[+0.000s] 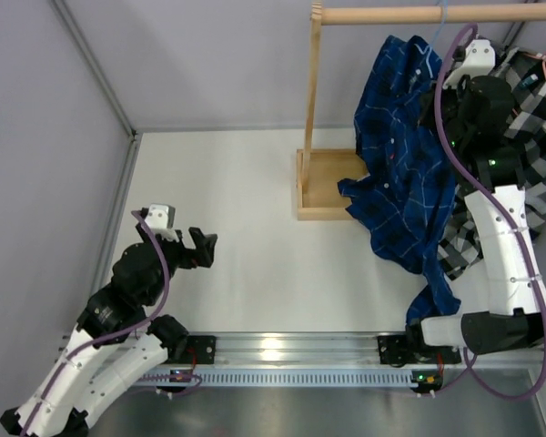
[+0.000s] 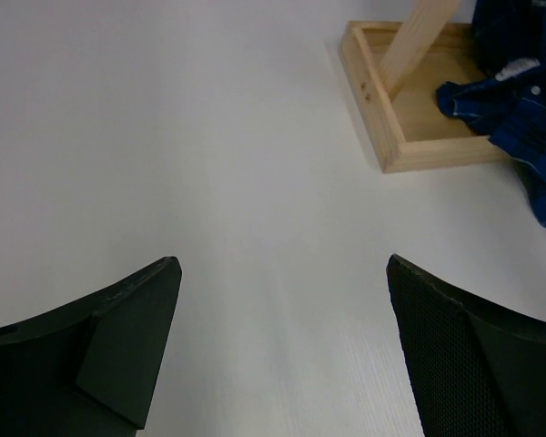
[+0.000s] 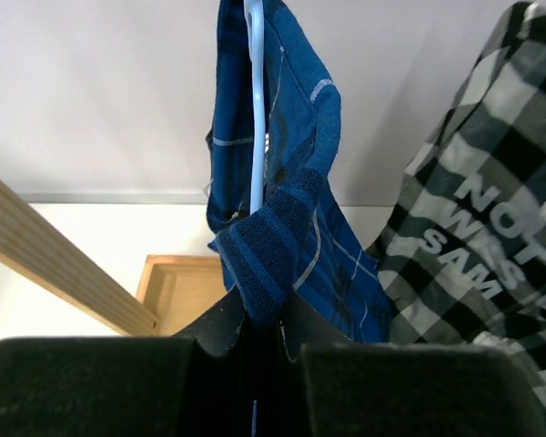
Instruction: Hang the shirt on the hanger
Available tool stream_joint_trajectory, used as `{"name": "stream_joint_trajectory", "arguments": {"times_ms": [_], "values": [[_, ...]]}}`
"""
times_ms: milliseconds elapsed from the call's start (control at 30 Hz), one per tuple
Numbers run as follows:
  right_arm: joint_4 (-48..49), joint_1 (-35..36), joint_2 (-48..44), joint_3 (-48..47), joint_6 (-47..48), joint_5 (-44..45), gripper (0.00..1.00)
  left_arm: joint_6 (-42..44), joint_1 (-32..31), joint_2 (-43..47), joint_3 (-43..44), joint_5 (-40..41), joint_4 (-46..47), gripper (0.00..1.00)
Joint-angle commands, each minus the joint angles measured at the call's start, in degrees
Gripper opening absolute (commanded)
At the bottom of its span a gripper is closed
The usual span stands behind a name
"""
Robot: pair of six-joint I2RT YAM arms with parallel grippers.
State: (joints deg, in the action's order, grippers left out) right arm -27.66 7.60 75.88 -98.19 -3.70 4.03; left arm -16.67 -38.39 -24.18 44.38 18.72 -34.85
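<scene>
The dark blue checked shirt hangs by the rack's rod and drapes down onto the table. In the right wrist view a fold of the shirt runs up along the pale-blue hanger. My right gripper is shut on that fold of shirt, with the hanger's thin bar going into the shirt above the fingers. In the top view the right gripper is raised at the shirt's upper part. My left gripper is open and empty, well above the bare table, far left of the shirt.
A wooden rack with a rod, an upright post and a tray base stands at the back. A black-and-white checked shirt with lettering hangs to the right. Grey walls enclose the left and back.
</scene>
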Motion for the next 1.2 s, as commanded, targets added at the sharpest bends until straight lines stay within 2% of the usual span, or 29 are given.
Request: {"name": "stream_joint_trajectory", "arguments": {"times_ms": [0, 133, 167, 200, 233, 267, 300, 333, 367, 433, 500, 567, 633, 700, 800, 900, 1033, 1167], "values": [[8.8, -0.7, -2.2, 2.6, -2.1, -3.3, 0.00, -1.8, 4.7, -0.8, 0.6, 5.3, -0.4, 0.98], [8.9, -0.7, -2.5, 4.6, -2.4, -2.9, 0.00, -1.7, 9.7, -1.7, 0.6, 1.1, -0.2, 0.98], [9.2, -0.6, -2.9, 5.1, -3.0, -2.5, 0.03, -1.7, 10.7, -1.9, 0.7, 0.9, -0.1, 0.98], [9.6, -0.7, -3.4, 6.4, -3.3, -2.1, 0.12, -1.6, 11.1, -2.4, 0.8, 1.0, -0.1, 0.98], [10.5, -0.7, -4.6, 7.1, -3.8, -1.7, 0.29, -1.5, 11.6, -2.5, 0.8, 1.0, -0.1, 0.98], [10.6, -0.7, -5.1, 7.6, -4.1, -1.5, 0.67, -1.6, 12.4, -2.8, 0.9, 0.9, 0.0, 0.98], [10.4, -0.7, -5.8, 8.3, -4.6, -1.4, 0.84, -1.4, 12.7, -3.1, 0.8, 0.6, 0.1, 0.98], [8.8, -0.7, -7.7, 8.5, -5.4, -1.4, 0.95, -1.2, 13.0, -3.1, 0.9, 0.4, 0.2, 0.98], [7.3, -0.7, -9.0, 8.5, -6.1, -1.4, 0.99, -1.1, 13.6, -3.5, 1.0, 0.7, 0.2, 0.98], [5.5, -0.7, -15.3, 10.7, -8.2, -2.0, 0.99, -0.9, 13.9, -3.8, 1.1, 1.8, 0.2, 0.98], [5.5, -0.7, -20.9, 17.2, -9.9, -2.7, 1.00, -1.0, 14.0, -3.5, 1.7, 4.4, 0.0, 0.98], [4.7, -0.6, -28.8, 23.2, -11.0, -7.4, 0.99, -1.1, 14.0, -2.5, 2.2, 5.4, 0.0, 0.98], [3.1, -0.7, -35.9, 26.5, -10.4, -12.7, 1.00, -1.3, 14.0, -1.7, 3.7, 4.4, -0.8, 0.98], [-3.1, -0.7, -39.6, 29.5, -9.0, -14.6, 1.00, -1.1, 13.9, 0.4, 4.1, 2.6, -1.0, 0.98], [-14.4, -0.7, -44.5, 31.5, -5.9, -12.0, 0.99, -0.4, 14.0, 3.1, 3.3, 3.1, -1.3, 0.98], [-20.7, -0.6, -48.8, 34.1, -3.2, -7.6, 1.00, -0.9, 14.0, 4.8, 0.0, 6.6, -1.2, 0.98], [-21.1, 2.1, -53.5, 38.0, -2.3, 0.2, 0.99, -0.8, 14.0, 5.0, -0.3, 5.0, -1.1, 0.98], [-21.6, 2.9, -53.9, 37.6, -2.2, 2.7, 0.99, -0.3, 14.0, 5.4, -1.8, 4.6, -0.6, 0.98]]}}
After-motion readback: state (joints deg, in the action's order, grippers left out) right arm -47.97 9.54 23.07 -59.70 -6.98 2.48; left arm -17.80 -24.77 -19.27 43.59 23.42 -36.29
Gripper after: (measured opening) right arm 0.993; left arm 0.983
